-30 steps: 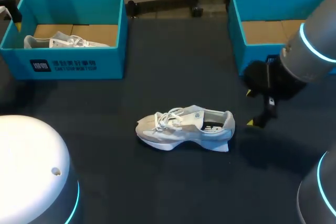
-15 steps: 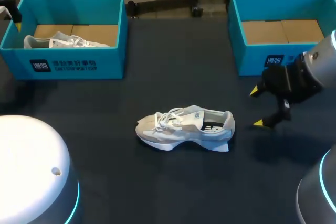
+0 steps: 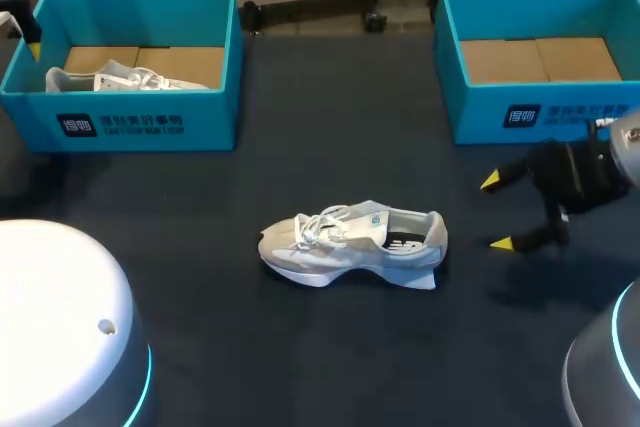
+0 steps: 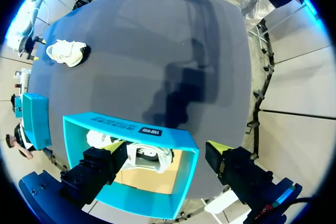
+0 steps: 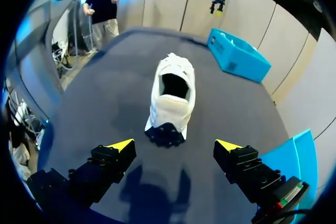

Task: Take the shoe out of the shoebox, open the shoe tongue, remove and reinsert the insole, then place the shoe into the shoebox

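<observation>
Evidently the take-out step is done: the shoe [image 3: 350,245] stands on its sole on the table [image 3: 330,127], just below centre of the head view, toe to frame left and heel to frame right, outside both boxes. Step in hand, by my reading, is opening the tongue (laces lie across it, insole not seen out). The next move calls for one gripper to steady the heel while a fingertip hooks the tongue's edge and lifts. The right gripper [image 3: 497,212] hangs low at mid-right of the frame, near the heel but apart from it, fingers spread wide, gripping nothing; its wrist view looks straight into the collar. The left gripper [image 4: 165,147] sits at the far upper left, over the left shoebox [image 3: 120,117] holding a second shoe [image 3: 110,77], fingers likewise wide apart, bare. The right shoebox [image 3: 540,112] is at upper right.
</observation>
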`<state>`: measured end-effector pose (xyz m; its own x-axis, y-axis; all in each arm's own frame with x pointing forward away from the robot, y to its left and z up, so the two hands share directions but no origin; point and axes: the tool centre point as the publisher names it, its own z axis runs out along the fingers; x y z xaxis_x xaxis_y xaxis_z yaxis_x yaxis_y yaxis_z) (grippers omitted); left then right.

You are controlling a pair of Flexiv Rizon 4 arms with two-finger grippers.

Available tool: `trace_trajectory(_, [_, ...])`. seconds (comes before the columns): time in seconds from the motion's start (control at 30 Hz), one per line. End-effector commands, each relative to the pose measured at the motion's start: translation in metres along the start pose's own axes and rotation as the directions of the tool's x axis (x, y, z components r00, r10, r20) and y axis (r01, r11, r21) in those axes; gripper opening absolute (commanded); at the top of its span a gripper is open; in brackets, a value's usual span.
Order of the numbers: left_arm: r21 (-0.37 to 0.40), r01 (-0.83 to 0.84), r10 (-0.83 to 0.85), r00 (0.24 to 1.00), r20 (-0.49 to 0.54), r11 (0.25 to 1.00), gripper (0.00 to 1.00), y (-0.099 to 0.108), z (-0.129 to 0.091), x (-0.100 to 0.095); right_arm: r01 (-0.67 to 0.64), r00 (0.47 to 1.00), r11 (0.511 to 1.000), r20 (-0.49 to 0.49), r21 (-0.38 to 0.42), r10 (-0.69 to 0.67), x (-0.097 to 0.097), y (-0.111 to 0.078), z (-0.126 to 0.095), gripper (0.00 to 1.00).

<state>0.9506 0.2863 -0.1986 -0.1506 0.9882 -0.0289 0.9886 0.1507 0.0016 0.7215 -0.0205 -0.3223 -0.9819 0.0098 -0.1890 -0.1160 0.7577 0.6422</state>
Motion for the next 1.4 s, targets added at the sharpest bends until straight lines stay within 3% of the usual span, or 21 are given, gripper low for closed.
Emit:
trace_trajectory(0.03, [-0.004, 0.0, 0.0, 1.0, -0.001, 1.0, 1.0, -0.002, 0.0, 0.0, 0.008, 1.0, 0.996, -0.009, -0.094, -0.009, 0.004, -0.01, 0.007, 1.0])
trace_trajectory(0.5, [-0.004, 0.0, 0.0, 1.0, -0.001, 1.0, 1.0, -0.002, 0.0, 0.0, -0.011, 1.0, 0.996, -0.007, -0.094, 0.01, 0.01, -0.023, 0.032, 1.0])
trace_trajectory(1.27, [-0.004, 0.0, 0.0, 1.0, -0.001, 1.0, 1.0, -0.002, 0.0, 0.0, -0.015, 1.0, 0.995, -0.007, -0.1, 0.014, 0.01, -0.023, 0.033, 1.0])
trace_trajectory(1.4, [-0.004, 0.0, 0.0, 1.0, -0.001, 1.0, 1.0, -0.002, 0.0, 0.0, -0.087, 0.995, 0.99, 0.036, -0.113, 0.091, 0.009, -0.023, 0.038, 1.0])
